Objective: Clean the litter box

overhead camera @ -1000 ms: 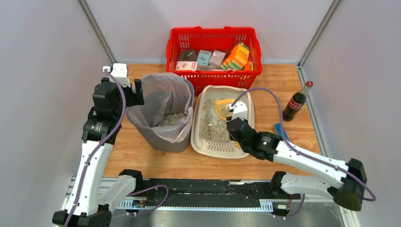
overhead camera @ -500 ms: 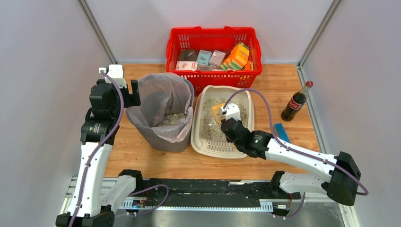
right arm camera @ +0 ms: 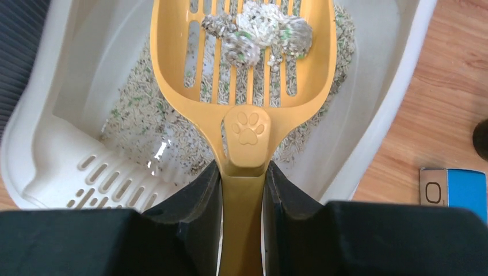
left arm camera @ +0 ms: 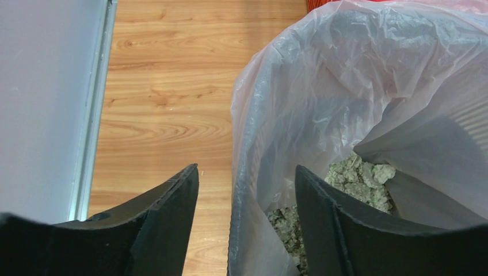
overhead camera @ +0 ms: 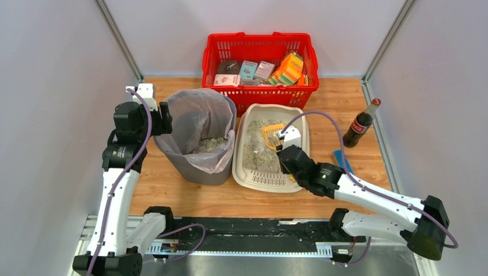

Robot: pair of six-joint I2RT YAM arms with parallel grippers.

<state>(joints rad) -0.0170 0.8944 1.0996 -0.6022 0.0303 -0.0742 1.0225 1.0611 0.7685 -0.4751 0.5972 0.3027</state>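
A wooden table [overhead camera: 334,95] seen from above, with two robot arms mounted at its near edge. One red mesh basket [overhead camera: 259,40] stands at the far side, holding several small packets; the view is too coarse to count them exactly. In front of it, side by side and nearly touching, are one grey bin [overhead camera: 195,168] lined with a clear bag [left arm camera: 345,86] and one cream litter box [overhead camera: 266,180]. The litter box sits at the table's middle, its slotted grate at the near end and grey-white granules spread across the floor. One cola bottle [overhead camera: 361,123] stands upright to the right, well apart from the tray, with one small blue item [overhead camera: 340,158] lying between them.

The right gripper [right arm camera: 241,172] reaches over the tray's near rim, its jaws clamped on the handle of one yellow slotted scoop [right arm camera: 247,129]. The scoop's bowl is above the granules and carries about three grey-green clumps [right arm camera: 259,29].

The left gripper [left arm camera: 247,172] hangs over the bin's left rim, jaws spread wide, holding nothing. The bag's edge lies between the fingers; contact cannot be judged. Clumped litter lies at the bottom of the bag.
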